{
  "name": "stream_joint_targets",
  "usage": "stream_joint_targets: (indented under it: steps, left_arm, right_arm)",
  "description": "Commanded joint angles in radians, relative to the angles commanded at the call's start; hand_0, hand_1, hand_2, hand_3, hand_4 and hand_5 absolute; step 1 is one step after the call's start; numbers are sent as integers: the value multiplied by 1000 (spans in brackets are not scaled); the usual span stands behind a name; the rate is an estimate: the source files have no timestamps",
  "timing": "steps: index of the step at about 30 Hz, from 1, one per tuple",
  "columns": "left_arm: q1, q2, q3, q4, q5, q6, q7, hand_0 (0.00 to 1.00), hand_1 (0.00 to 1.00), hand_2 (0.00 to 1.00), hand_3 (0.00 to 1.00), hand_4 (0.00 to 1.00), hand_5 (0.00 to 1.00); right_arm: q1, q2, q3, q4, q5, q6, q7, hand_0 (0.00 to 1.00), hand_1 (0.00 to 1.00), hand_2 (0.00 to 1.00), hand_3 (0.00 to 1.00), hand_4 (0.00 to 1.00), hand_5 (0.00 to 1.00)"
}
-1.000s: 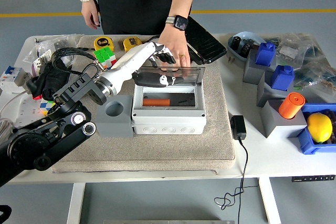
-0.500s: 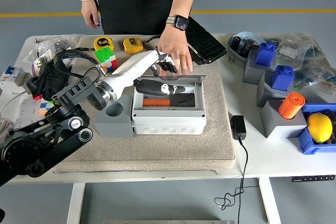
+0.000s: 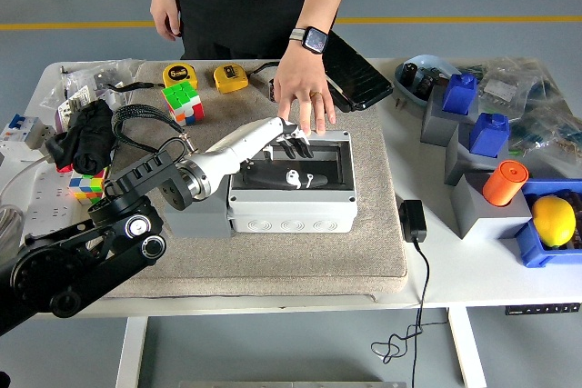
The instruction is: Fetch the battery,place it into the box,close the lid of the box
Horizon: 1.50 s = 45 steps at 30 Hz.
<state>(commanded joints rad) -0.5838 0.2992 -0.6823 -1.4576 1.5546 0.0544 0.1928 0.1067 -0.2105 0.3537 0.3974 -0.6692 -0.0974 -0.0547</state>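
Lid-closing step: left hand [image 3: 293, 141] lies flat on the box [image 3: 291, 190] lid [image 3: 293, 167], fingers [image 3: 300, 144] released, grasping nothing. Lid looks nearly shut; battery not visible, probably inside. Person's hand [image 3: 304, 97] hovers at the back edge. Press straight down near the front edge, evenly, until it latches.

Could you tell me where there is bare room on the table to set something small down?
The beige mat is bare in front of the grey box, out to the near edge. The white tabletop is also bare right of the black adapter. It is crowded at the far left around the Rubik's cube and at the right around the blue bin.
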Motion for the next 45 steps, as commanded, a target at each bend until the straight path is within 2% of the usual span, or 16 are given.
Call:
stream_joint_targets:
  steps: [4, 11, 15, 16, 17, 21, 22, 24, 29, 37, 45]
  left_arm:
    - [6, 4, -21, -1, -44, 9, -17, 249, 548, 587, 553, 979, 597]
    - [54, 15, -111, -18, -162, 131, -136, 267, 553, 587, 555, 978, 595]
    - [101, 17, -185, -17, -206, 177, -175, 267, 553, 587, 555, 978, 595]
    - [114, 17, -207, -15, -220, 186, -181, 344, 571, 584, 557, 977, 592]
    - [122, 17, -222, -13, -229, 190, -182, 344, 571, 584, 557, 977, 592]
    - [153, 28, -294, 2, -260, 197, -179, 344, 571, 584, 557, 977, 592]
    - [156, 30, -302, 3, -261, 197, -179, 380, 588, 584, 561, 972, 586]
    - [167, 40, -335, 7, -278, 199, -176, 380, 588, 584, 561, 972, 586]
    - [192, 58, -414, 9, -331, 190, -166, 385, 588, 584, 561, 972, 585]
    - [227, 55, -514, 1, -329, 184, -160, 385, 587, 583, 560, 973, 580]
    - [234, 57, -554, -2, -326, 173, -155, 385, 584, 580, 560, 965, 574]
  right_arm:
    - [-1, 0, -1, -2, 1, 0, 0, 744, 702, 701, 729, 998, 605]
    - [-2, 4, -13, -7, 10, 1, -1, 745, 702, 702, 728, 998, 605]
    - [1, 6, -28, -14, 22, 6, -8, 745, 702, 702, 728, 998, 605]
    - [2, 6, -33, -16, 26, 7, -9, 746, 702, 703, 728, 998, 605]
    - [4, 6, -38, -18, 29, 8, -10, 746, 702, 703, 728, 998, 605]
    - [12, 4, -58, -30, 50, 12, -16, 746, 702, 703, 728, 998, 605]
    - [12, 4, -59, -31, 51, 11, -16, 746, 704, 705, 730, 998, 605]
    - [14, 2, -61, -33, 55, 12, -17, 746, 704, 705, 730, 998, 605]
    - [18, 1, -61, -34, 56, 12, -18, 746, 705, 704, 731, 998, 606]
    - [21, 5, -67, -34, 61, 14, -20, 746, 706, 704, 733, 998, 609]
    - [27, 4, -70, -33, 62, 14, -19, 746, 705, 705, 732, 998, 611]
